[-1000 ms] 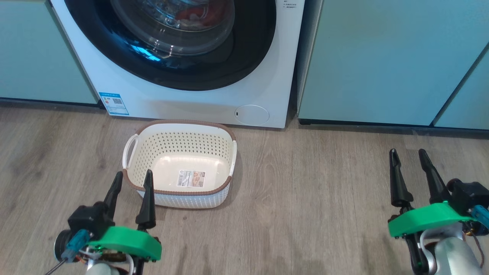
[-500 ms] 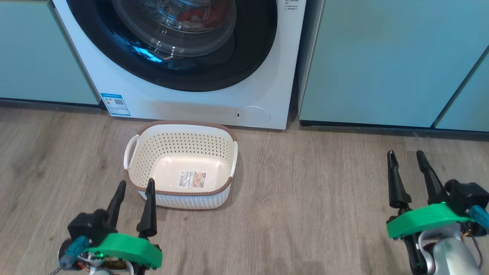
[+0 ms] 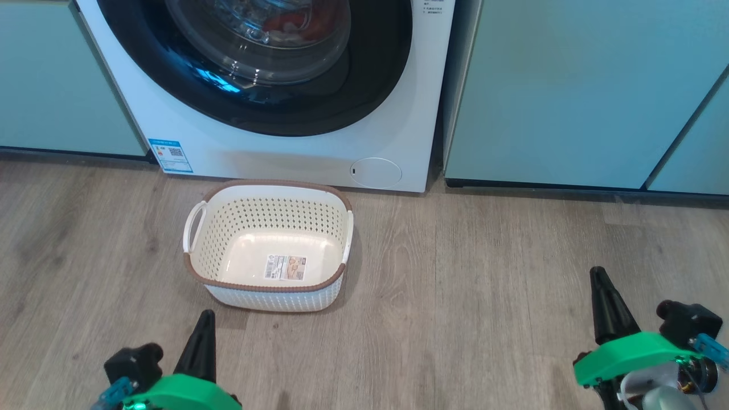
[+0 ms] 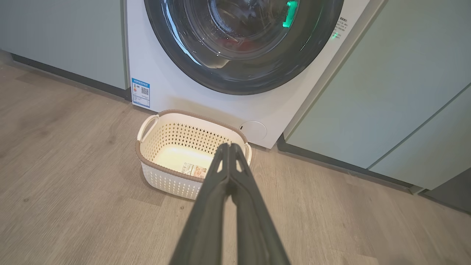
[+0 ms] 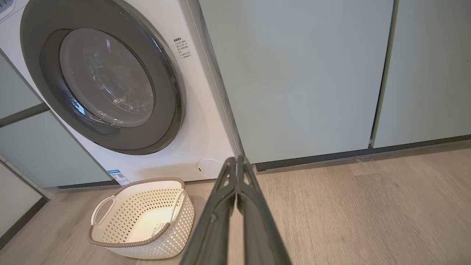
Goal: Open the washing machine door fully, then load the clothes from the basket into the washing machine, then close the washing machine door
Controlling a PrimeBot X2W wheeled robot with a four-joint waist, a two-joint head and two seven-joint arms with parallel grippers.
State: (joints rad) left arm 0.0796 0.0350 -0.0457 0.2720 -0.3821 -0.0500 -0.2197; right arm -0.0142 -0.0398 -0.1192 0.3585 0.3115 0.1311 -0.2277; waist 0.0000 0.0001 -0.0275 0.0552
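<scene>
Black and slender, the two long fingers of your left gripper (image 3: 205,319) are pressed together into a single spike. They pinch nothing and touch nothing, and the left wrist view shows the tips meeting with no gap. Your right gripper (image 3: 598,279) matches it at the lower right, with its fingers closed flat on each other and empty above the grey-brown wooden plank floor (image 3: 484,296). Both sit low and well apart from the work. I read that as a resting pose, since nothing near them calls for a grasp.

Ahead of the left gripper, the cream-white perforated plastic basket with its brown rim (image 3: 273,300) stands upright on the floor, just in front of the machine. It is bare down to the label sticker on its base, and it probably sits there so that a short lift reaches the drum. Behind it rises the white front-loading washing machine (image 3: 285,156). Its large round door with the glossy black rim (image 3: 342,108) lies flush against the front and looks shut. Through the clear glass bowl you can see the bright red clothes with white parts (image 3: 296,23) inside the drum, so loading and closing appear done. Pale teal cabinets (image 3: 569,85) flank the machine on both sides.
</scene>
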